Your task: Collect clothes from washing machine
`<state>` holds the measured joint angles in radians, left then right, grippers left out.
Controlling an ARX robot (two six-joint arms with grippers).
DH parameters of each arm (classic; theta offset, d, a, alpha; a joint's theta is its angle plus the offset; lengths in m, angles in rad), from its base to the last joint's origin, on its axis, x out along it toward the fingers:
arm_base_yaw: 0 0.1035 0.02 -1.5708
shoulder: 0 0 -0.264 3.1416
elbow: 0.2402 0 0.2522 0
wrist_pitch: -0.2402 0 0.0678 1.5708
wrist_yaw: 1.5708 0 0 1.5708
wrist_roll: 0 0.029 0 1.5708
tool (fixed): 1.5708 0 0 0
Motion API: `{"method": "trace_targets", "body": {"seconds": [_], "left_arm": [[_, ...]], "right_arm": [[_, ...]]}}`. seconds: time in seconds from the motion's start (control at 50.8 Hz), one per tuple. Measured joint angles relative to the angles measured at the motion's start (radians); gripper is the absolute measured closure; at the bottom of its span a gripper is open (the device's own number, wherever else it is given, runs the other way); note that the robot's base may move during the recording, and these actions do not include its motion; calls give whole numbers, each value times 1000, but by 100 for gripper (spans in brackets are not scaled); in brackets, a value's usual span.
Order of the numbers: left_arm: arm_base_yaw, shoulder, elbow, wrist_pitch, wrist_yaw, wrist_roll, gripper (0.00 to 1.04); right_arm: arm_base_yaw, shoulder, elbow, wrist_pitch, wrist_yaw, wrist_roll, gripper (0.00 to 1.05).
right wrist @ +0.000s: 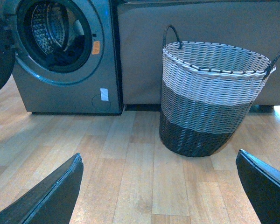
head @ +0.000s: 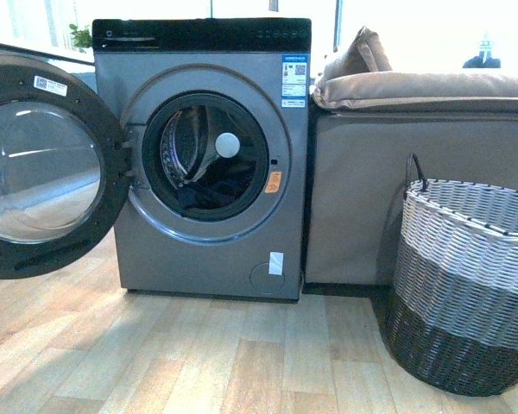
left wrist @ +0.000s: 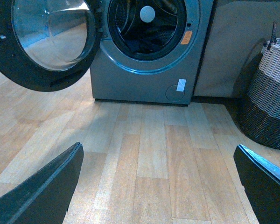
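Note:
The grey washing machine [head: 203,259] stands at the left with its round door [head: 43,168] swung wide open. Dark clothes [head: 209,191] lie low in the perforated drum, and show in the left wrist view as clothes [left wrist: 144,44] and in the right wrist view as clothes [right wrist: 67,57]. Neither arm appears in the front view. My left gripper [left wrist: 158,163] is open over bare floor, well short of the washing machine [left wrist: 140,86]. My right gripper [right wrist: 158,168] is open too, facing the floor before the basket, with the washing machine [right wrist: 65,95] off to one side.
A woven grey-white basket [head: 466,285] with a dark base stands on the floor at the right, seen also as the basket [right wrist: 207,100]. A beige sofa side [head: 354,198] with a cushion [head: 414,86] fills the gap behind. Wood plank floor [head: 242,362] lies in front.

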<state>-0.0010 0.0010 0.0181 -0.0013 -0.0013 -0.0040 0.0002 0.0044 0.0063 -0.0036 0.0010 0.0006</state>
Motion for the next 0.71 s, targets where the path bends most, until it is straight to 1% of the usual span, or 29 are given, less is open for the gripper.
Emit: {"method": "trace_targets", "body": {"seconds": [0.709], "left_arm": [[0, 0, 0, 0, 1, 0, 7]], "right_arm": [[0, 0, 0, 0, 0, 0, 7]]}}
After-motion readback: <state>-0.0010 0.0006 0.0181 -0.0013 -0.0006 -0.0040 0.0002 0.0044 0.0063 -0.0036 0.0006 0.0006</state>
